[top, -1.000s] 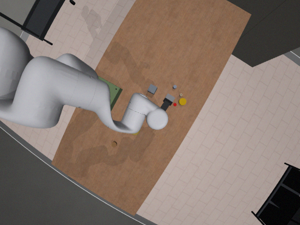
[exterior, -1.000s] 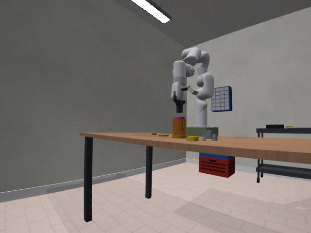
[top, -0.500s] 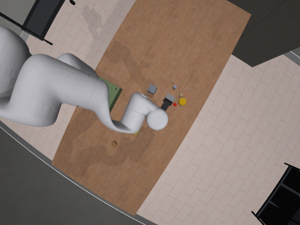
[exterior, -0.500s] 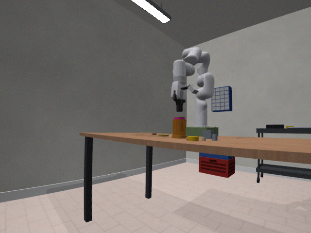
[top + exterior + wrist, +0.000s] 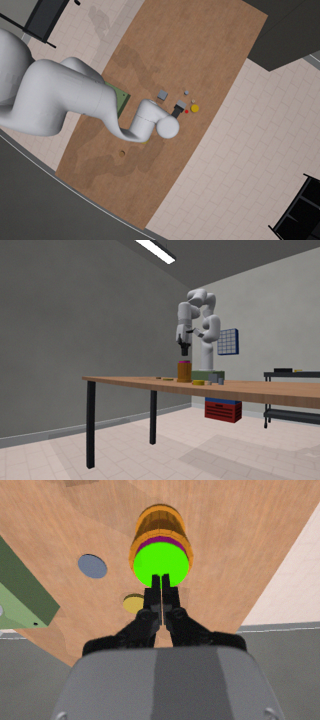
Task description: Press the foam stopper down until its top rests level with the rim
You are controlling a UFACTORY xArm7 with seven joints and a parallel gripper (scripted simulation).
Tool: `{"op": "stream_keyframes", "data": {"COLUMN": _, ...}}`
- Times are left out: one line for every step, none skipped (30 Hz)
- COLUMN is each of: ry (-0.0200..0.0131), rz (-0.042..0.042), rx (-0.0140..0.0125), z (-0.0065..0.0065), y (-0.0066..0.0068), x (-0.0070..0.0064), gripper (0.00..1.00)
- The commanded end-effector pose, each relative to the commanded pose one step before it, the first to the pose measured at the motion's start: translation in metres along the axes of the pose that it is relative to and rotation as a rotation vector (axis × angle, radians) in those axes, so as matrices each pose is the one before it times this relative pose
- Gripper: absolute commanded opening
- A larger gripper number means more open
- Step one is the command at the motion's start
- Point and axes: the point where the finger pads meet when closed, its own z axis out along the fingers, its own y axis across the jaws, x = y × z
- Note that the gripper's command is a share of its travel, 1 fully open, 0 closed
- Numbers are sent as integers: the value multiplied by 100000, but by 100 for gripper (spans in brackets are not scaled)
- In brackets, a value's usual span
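Exterior view: my tool [image 5: 184, 352], its fingers pressed together and holding nothing, hangs above the foam stopper [image 5: 184, 361] with a clear gap between them. The stopper's magenta band shows above the rim of the orange jar [image 5: 184, 372], which stands upright on the bench [image 5: 258, 391]. Wrist view: the stopper's green top [image 5: 161, 564] lies at 12 o'clock from my closed fingertips. A yellow disc [image 5: 132, 602] sits at 7 o'clock from the jar, a blue-grey disc [image 5: 92, 566] at 9 o'clock.
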Motion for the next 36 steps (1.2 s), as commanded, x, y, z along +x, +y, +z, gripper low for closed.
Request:
{"op": "stream_keyframes", "data": {"ry": -5, "rz": 2, "rx": -419, "z": 24, "y": 154, "x": 13, "gripper": 0}}
{"op": "stream_keyframes", "data": {"ry": -1, "rz": 0, "rx": 0, "z": 131, "y": 0, "x": 0, "gripper": 0}}
{"op": "stream_keyframes", "data": {"ry": 2, "rz": -1, "rx": 0, "z": 185, "y": -1, "x": 1, "gripper": 0}}
{"op": "stream_keyframes", "data": {"ry": -2, "rz": 1, "rx": 0, "z": 234, "y": 1, "x": -1, "gripper": 0}}
{"op": "stream_keyframes", "data": {"ry": 3, "rz": -1, "rx": 0, "z": 273, "y": -1, "x": 1, "gripper": 0}}
{"op": "stream_keyframes", "data": {"ry": -3, "rz": 1, "rx": 0, "z": 299, "y": 1, "x": -1, "gripper": 0}}
{"op": "stream_keyframes", "data": {"ry": 0, "rz": 0, "rx": 0, "z": 308, "y": 0, "x": 0, "gripper": 0}}
{"op": "stream_keyframes", "data": {"ry": 2, "rz": -1, "rx": 0, "z": 300, "y": -1, "x": 1, "gripper": 0}}
{"op": "stream_keyframes", "data": {"ry": -3, "rz": 1, "rx": 0, "z": 277, "y": 1, "x": -1, "gripper": 0}}
{"op": "stream_keyframes", "data": {"ry": 3, "rz": -1, "rx": 0, "z": 238, "y": -1, "x": 1, "gripper": 0}}
{"op": "stream_keyframes", "data": {"ry": -3, "rz": 1, "rx": 0, "z": 190, "y": 1, "x": -1, "gripper": 0}}
{"op": "stream_keyframes", "data": {"ry": 1, "rz": 0, "rx": 0, "z": 134, "y": 0, "x": 0, "gripper": 0}}
{"op": "stream_keyframes", "data": {"ry": 0, "rz": 0, "rx": 0, "z": 0, "y": 0, "x": 0, "gripper": 0}}
{"op": "stream_keyframes", "data": {"ry": 0, "rz": 0, "rx": 0, "z": 0, "y": 0, "x": 0, "gripper": 0}}
{"op": "stream_keyframes", "data": {"ry": 2, "rz": -1, "rx": 0, "z": 79, "y": 0, "x": 1, "gripper": 0}}
{"op": "stream_keyframes", "data": {"ry": 1, "rz": 0, "rx": 0, "z": 33, "y": 0, "x": 0, "gripper": 0}}
{"op": "stream_keyframes", "data": {"ry": 0, "rz": 0, "rx": 0, "z": 5, "y": 0, "x": 0, "gripper": 0}}
{"op": "stream_keyframes", "data": {"ry": 0, "rz": 0, "rx": 0, "z": 0, "y": 0, "x": 0, "gripper": 0}}
{"op": "stream_keyframes", "data": {"ry": 0, "rz": 0, "rx": 0, "z": 0, "y": 0, "x": 0, "gripper": 0}}
{"op": "stream_keyframes", "data": {"ry": 0, "rz": 0, "rx": 0, "z": 1, "y": 0, "x": 0, "gripper": 0}}
{"op": "stream_keyframes", "data": {"ry": 0, "rz": 0, "rx": 0, "z": 2, "y": 0, "x": 0, "gripper": 0}}
{"op": "stream_keyframes", "data": {"ry": 0, "rz": 0, "rx": 0, "z": 4, "y": 0, "x": 0, "gripper": 0}}
{"op": "stream_keyframes", "data": {"ry": 0, "rz": 0, "rx": 0, "z": 5, "y": 0, "x": 0, "gripper": 0}}
{"op": "stream_keyframes", "data": {"ry": 0, "rz": 0, "rx": 0, "z": 7, "y": 0, "x": 0, "gripper": 0}}
{"op": "stream_keyframes", "data": {"ry": 0, "rz": 0, "rx": 0, "z": 9, "y": 0, "x": 0, "gripper": 0}}
{"op": "stream_keyframes", "data": {"ry": 0, "rz": 0, "rx": 0, "z": 11, "y": 0, "x": 0, "gripper": 0}}
{"op": "stream_keyframes", "data": {"ry": 0, "rz": 0, "rx": 0, "z": 14, "y": 0, "x": 0, "gripper": 0}}
{"op": "stream_keyframes", "data": {"ry": 0, "rz": 0, "rx": 0, "z": 16, "y": 0, "x": 0, "gripper": 0}}
{"op": "stream_keyframes", "data": {"ry": 0, "rz": 0, "rx": 0, "z": 19, "y": 0, "x": 0, "gripper": 0}}
{"op": "stream_keyframes", "data": {"ry": 0, "rz": 0, "rx": 0, "z": 0, "y": 0, "x": 0, "gripper": 0}}
{"op": "stream_keyframes", "data": {"ry": 0, "rz": 0, "rx": 0, "z": 0, "y": 0, "x": 0, "gripper": 0}}
{"op": "stream_keyframes", "data": {"ry": 0, "rz": 0, "rx": 0, "z": 22, "y": 0, "x": 0, "gripper": 0}}
{"op": "stream_keyframes", "data": {"ry": 0, "rz": 0, "rx": 0, "z": 24, "y": 0, "x": 0, "gripper": 0}}
{"op": "stream_keyframes", "data": {"ry": 0, "rz": 0, "rx": 0, "z": 27, "y": 0, "x": 0, "gripper": 0}}
{"op": "stream_keyframes", "data": {"ry": 0, "rz": 0, "rx": 0, "z": 30, "y": 0, "x": 0, "gripper": 0}}
{"op": "stream_keyframes", "data": {"ry": 0, "rz": 0, "rx": 0, "z": 33, "y": 0, "x": 0, "gripper": 0}}
